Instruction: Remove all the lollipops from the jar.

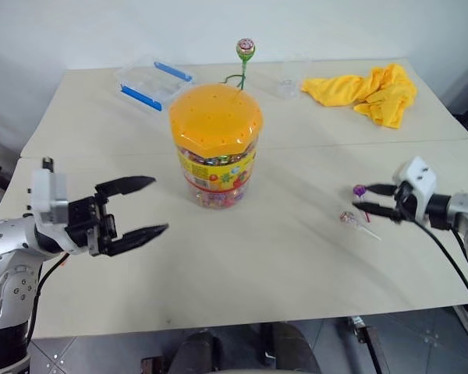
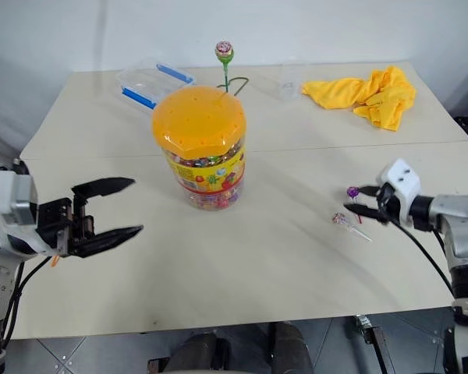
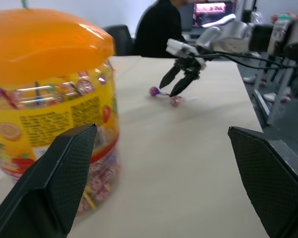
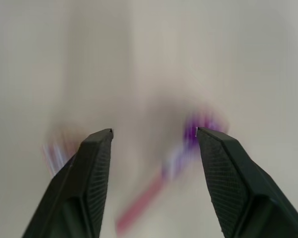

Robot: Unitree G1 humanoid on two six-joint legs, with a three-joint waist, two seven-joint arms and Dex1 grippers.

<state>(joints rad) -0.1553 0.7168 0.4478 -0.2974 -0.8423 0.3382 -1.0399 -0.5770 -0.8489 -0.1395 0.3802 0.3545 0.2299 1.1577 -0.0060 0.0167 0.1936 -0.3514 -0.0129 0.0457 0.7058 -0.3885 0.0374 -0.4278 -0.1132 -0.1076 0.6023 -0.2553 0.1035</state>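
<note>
Two pale tables (image 1: 296, 257) pushed together fill the scene, with a white wall behind. In the middle stands the jar (image 1: 216, 148), a clear tub with a domed orange lid and a yellow label. 1 green-pink lollipop (image 1: 245, 50) sticks up out of its lid on a thin green stick.

On the robot's left, the left gripper (image 1: 150, 206) hovers near the jar with its 2 black fingers spread wide and nothing between them.

On the right side of the table, the right gripper (image 1: 360, 199) sits low with its fingers apart. The purple lollipop (image 1: 359, 190) lies by its fingertips, not squeezed. The pink lollipop (image 1: 349, 218) lies on the table just beside it.

At the back of the table are a flat clear box with blue clips (image 1: 152, 80) and a crumpled yellow cloth (image 1: 366, 91).
</note>
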